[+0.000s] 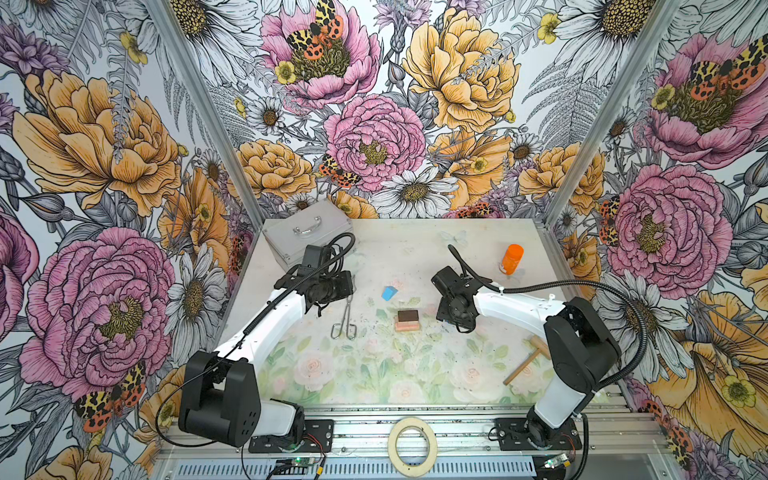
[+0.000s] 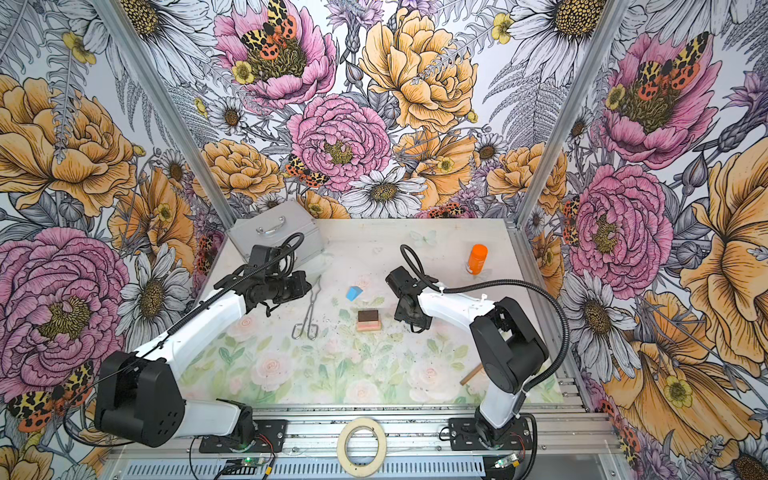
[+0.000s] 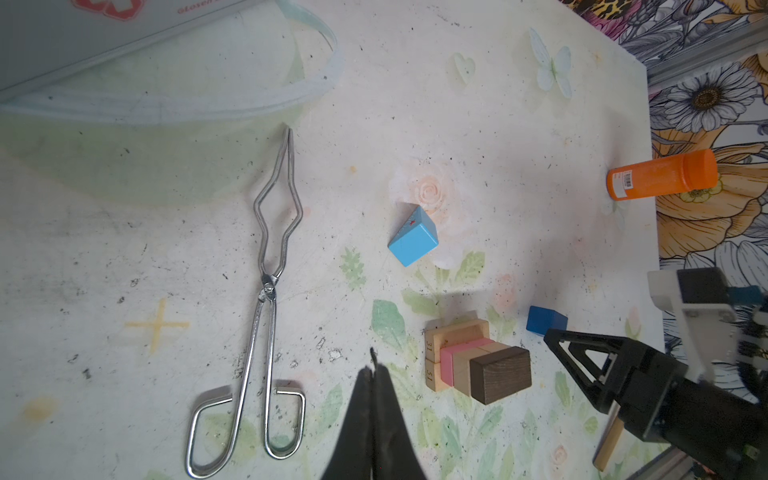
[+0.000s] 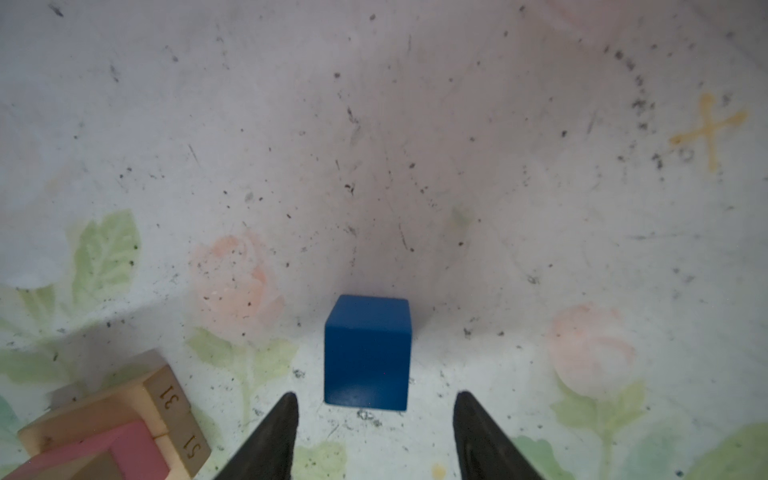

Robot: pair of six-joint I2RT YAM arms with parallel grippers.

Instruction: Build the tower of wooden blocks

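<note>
Showing the wood block tower [image 1: 408, 321] near the middle of the bench [image 1: 386, 253]: numbered tan bars at the base, then a pink bar, a tan block and a dark brown bar on top. A dark blue cube [image 4: 366, 353] rests on the bench just beside the tower, not touching it. The right fingers [image 4: 274, 436] are spread and released, their tips low and just short of this cube, one to each side, touching nothing. The left fingers [image 3: 361, 424] are clenched together on nothing, held above the bench near the metal tongs [image 3: 266, 299]. A light blue block [image 1: 389, 293] lies farther back, apart from the tower; an orange bottle [image 1: 512, 258] and a silver case [image 1: 307, 237] stand toward the rear
</note>
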